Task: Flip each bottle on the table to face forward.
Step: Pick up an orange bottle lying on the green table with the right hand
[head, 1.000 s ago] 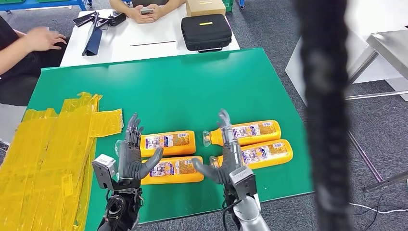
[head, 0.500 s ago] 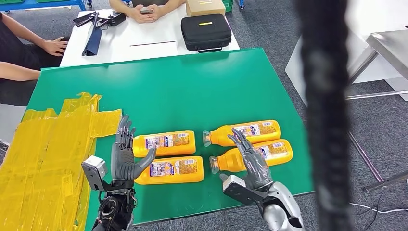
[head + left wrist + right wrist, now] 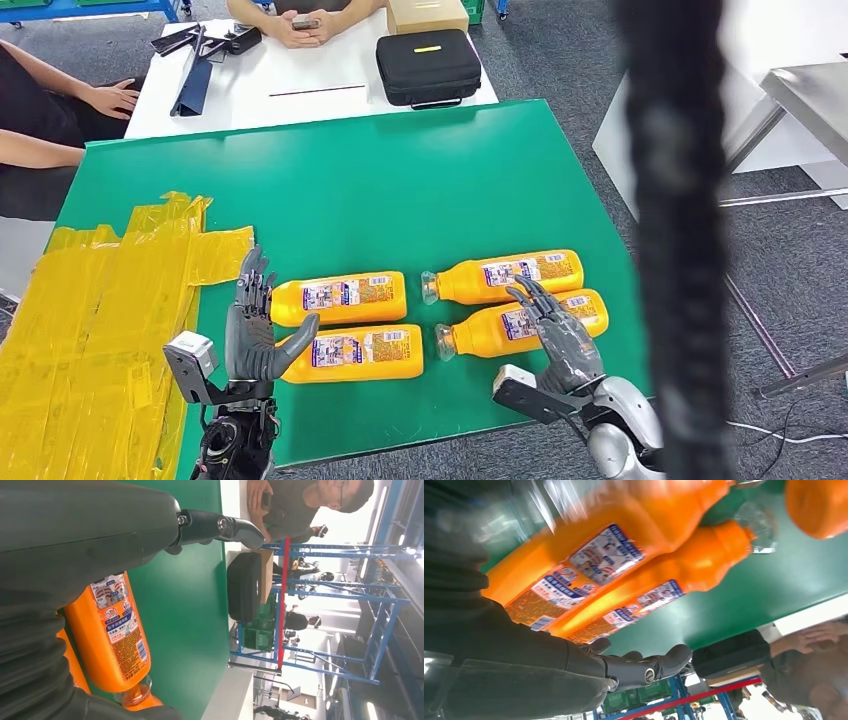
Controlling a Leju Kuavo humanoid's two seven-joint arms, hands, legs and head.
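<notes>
Four orange bottles [image 3: 340,299] flat on green table [image 3: 400,190], both robot hands [image 3: 252,330] spread, empty.

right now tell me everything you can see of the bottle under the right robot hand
The near right bottle is orange, plastic-looking, with a clear cap and a printed blue and white label. It lies on its side on the green table, cap toward the middle, right beside the bottle behind it. The right robot hand, fingers spread, hovers over its wider end; contact is unclear.

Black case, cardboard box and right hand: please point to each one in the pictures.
Black case [image 3: 428,64], head view, on its lid.
Cardboard box [image 3: 426,14], head view, on its top face.
Right hand [image 3: 560,338], head view, on its back.
</notes>
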